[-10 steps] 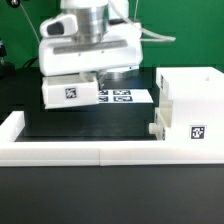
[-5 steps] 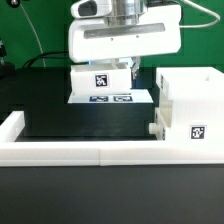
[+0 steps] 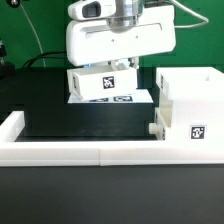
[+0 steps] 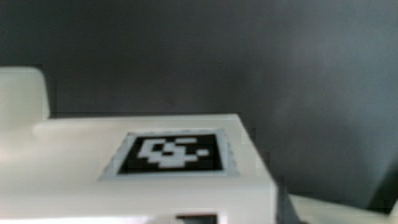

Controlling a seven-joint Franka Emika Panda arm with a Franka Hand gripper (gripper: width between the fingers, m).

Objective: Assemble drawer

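In the exterior view my gripper (image 3: 117,66) hangs over the middle of the black table, shut on a small white drawer tray (image 3: 98,84) with a square tag. The tray is lifted off the table and tilted, a little to the left of the big white box housing (image 3: 190,105) on the exterior view's right. My fingertips are hidden behind the tray. The wrist view shows a white face and a tag (image 4: 175,152) close up. A small white part (image 3: 155,129) sticks out at the housing's lower left; I cannot tell what it is.
The marker board (image 3: 130,98) lies flat on the table under and behind the held tray. The long low white border wall (image 3: 80,150) runs along the front and turns up at the exterior view's left. A pale blurred shape (image 4: 22,95) shows in the wrist view.
My gripper has moved to the exterior view's right with the tray, from the table's left toward the housing. In the last half second the tray has tilted.
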